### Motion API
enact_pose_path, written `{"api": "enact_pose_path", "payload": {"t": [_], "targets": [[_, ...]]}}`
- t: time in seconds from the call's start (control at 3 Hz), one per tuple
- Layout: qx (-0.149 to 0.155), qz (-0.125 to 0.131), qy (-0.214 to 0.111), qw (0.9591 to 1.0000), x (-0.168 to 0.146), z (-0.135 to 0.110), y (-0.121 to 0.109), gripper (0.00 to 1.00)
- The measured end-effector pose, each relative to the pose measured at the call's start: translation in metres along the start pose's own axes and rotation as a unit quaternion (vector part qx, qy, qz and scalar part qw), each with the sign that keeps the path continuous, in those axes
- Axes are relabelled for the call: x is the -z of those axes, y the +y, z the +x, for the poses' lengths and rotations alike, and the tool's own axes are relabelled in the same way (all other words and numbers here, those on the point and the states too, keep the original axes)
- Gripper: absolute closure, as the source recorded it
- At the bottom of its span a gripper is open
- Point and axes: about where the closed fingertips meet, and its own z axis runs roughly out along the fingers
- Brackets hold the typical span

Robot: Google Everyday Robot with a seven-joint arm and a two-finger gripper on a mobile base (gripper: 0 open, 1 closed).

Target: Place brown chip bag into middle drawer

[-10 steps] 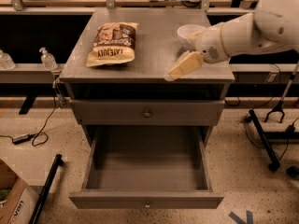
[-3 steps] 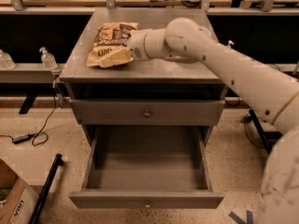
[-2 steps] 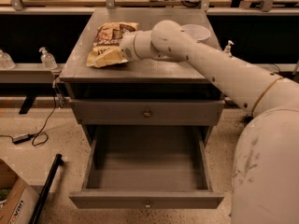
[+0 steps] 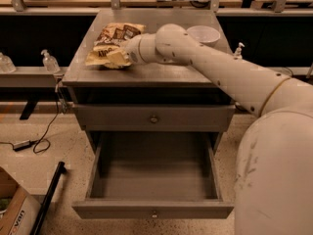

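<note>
The brown chip bag [image 4: 111, 40] lies on the cabinet top [image 4: 161, 72] at its back left, tan and dark brown with white lettering. My gripper [image 4: 117, 58] is at the bag's near end, touching it, with the white arm reaching in from the lower right across the cabinet top. The middle drawer [image 4: 154, 177] stands pulled out below, its grey floor bare, with a small round knob on its narrow front [image 4: 154, 213].
A white bowl [image 4: 203, 35] stands on the cabinet top to the right of the bag, partly behind my arm. A closed drawer front with a knob [image 4: 154, 118] is above the open drawer. Pump bottles [image 4: 50, 61] sit on the left shelf. A cardboard box [image 4: 14, 214] lies on the floor.
My arm swung from the cabinet's right side over to the bag. In the last second the gripper settled lower onto the bag's near end; that end has crumpled and shifted a little left.
</note>
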Motion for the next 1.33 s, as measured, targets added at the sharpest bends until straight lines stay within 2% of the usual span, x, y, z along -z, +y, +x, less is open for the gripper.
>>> {"api": "enact_pose_path", "payload": {"t": [0.33,0.67,1.0,1.33], "targets": [[-0.001,0.011,0.000,0.9999,0.008,0.004,-0.005,0.78],[0.003,0.001,-0.019,0.9998,0.033,-0.006,-0.004,0.99],[0.033,-0.030,-0.041,0.9982,0.102,-0.021,0.014,1.00],[0.073,-0.064,-0.033,0.9948,0.161,-0.019,0.032,1.00]]}}
